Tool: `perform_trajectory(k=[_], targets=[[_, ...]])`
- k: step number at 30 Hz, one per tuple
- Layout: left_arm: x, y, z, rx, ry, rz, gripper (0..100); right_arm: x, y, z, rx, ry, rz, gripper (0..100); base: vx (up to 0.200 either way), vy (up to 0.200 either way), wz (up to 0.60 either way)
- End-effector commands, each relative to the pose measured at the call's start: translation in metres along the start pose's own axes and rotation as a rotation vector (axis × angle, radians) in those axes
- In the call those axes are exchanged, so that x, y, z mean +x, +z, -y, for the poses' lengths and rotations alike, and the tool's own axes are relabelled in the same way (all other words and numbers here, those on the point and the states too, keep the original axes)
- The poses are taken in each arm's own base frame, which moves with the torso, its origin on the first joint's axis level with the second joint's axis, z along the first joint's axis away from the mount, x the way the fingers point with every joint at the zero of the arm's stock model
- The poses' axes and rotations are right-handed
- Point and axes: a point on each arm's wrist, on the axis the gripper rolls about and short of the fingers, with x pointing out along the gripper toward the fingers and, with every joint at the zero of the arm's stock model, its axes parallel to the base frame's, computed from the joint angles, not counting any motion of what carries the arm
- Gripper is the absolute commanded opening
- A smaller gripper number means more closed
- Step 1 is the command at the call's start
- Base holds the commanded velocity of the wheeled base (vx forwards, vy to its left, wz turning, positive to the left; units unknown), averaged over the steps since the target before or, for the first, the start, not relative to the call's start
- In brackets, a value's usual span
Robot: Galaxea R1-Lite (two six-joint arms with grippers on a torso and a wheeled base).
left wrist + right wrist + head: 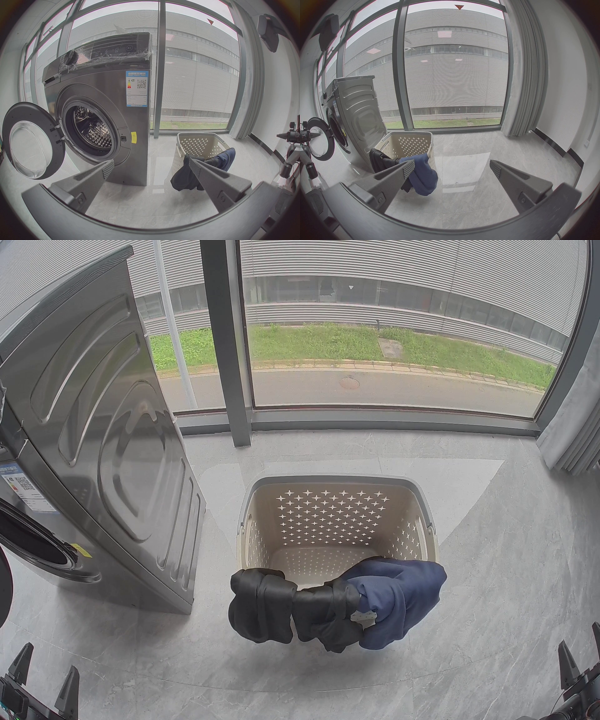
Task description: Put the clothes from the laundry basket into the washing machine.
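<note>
The clothes lie draped over the near rim of the laundry basket [331,515]: a black garment [269,609] bunched on the robot's left part of that rim and a blue garment [400,599] on the right part, the two touching in the middle and both hanging down the outer wall towards the floor [487,540]. The rim beneath them is covered, and folds hide where one piece ends and the next begins; behind them the basket's star-pierced far wall and bottom show. The washing machine [125,125] stands just beside the basket on the robot's left, its ribbed side panel turned towards it, its round door [31,140] swung wide and the drum [92,129] showing inside; in the head view its front is cut off at the edge. Beyond the basket runs a tall window [387,327], with a grey curtain [572,427] at the right. The left gripper [150,163] hangs low before the machine with fingers spread apart and nothing between them, well apart from the clothes; the right gripper [451,165] hangs low at the other side, likewise spread and bare, the blue garment the nearer piece to it
</note>
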Motion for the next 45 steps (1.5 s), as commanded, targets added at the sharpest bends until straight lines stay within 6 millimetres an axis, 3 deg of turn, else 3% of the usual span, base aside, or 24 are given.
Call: perform_trajectory(k=[1, 3, 5, 6, 9, 14, 17, 22, 23, 24, 29, 34, 45], targets=[[0.0, -0.005, 0.0, 0.0, 0.0, -0.001, 100, 0.0, -0.005, 0.0, 0.0, 0.001, -0.001, 100, 0.0, 0.0, 0.0], [0.0, -0.005, 0.0, 0.0, 0.0, 0.0, 100, -0.002, 0.003, 0.0, 0.004, 0.0, 0.05, 100, 0.0, 0.0, 0.0], [0.0, -0.005, 0.0, 0.002, -0.001, 0.0, 100, -0.018, 0.071, -0.001, 0.046, -0.011, 0.299, 100, 0.0, 0.0, 0.0], [0.0, -0.005, 0.0, 0.006, -0.001, 0.0, 100, -0.02, 0.089, -0.001, 0.048, -0.015, 0.317, 100, 0.0, 0.0, 0.0], [0.0, -0.005, 0.0, 0.011, -0.003, 0.0, 100, -0.015, 0.107, -0.001, 0.044, -0.006, 0.272, 100, 0.0, 0.0, 0.0], [0.0, -0.005, 0.0, 0.005, -0.001, -0.001, 100, 0.031, 0.091, -0.006, 0.076, 0.134, -0.123, 100, -0.12, 0.0, 0.0], [0.0, -0.005, 0.0, 0.002, -0.001, -0.001, 100, 0.072, 0.091, -0.014, 0.167, 0.162, -0.304, 100, 0.0, 0.0, 0.0], [0.0, -0.005, 0.0, 0.003, -0.001, 0.0, 100, 0.121, 0.088, -0.025, 0.178, 0.178, -0.368, 100, 0.0, 0.0, 0.0], [0.0, -0.005, 0.0, 0.003, -0.001, 0.0, 100, 0.121, 0.088, -0.025, 0.178, 0.178, -0.368, 100, 0.0, 0.0, 0.0], [0.0, -0.005, 0.0, 0.003, -0.001, 0.0, 100, 0.14, 0.082, -0.03, 0.173, 0.185, -0.403, 100, 0.0, 0.0, 0.0], [0.0, -0.005, 0.0, 0.003, -0.001, 0.0, 100, 0.176, 0.068, -0.04, 0.156, 0.19, -0.496, 100, 0.0, 0.0, 0.0], [0.0, -0.005, 0.0, 0.0, -0.001, -0.001, 100, 0.203, 0.054, -0.046, 0.156, 0.18, -0.535, 100, 0.0, 0.0, 0.0], [0.0, -0.005, 0.0, 0.003, -0.001, 0.0, 100, 0.233, 0.023, -0.066, 0.125, 0.219, -0.623, 100, 0.0, 0.0, 0.0]])
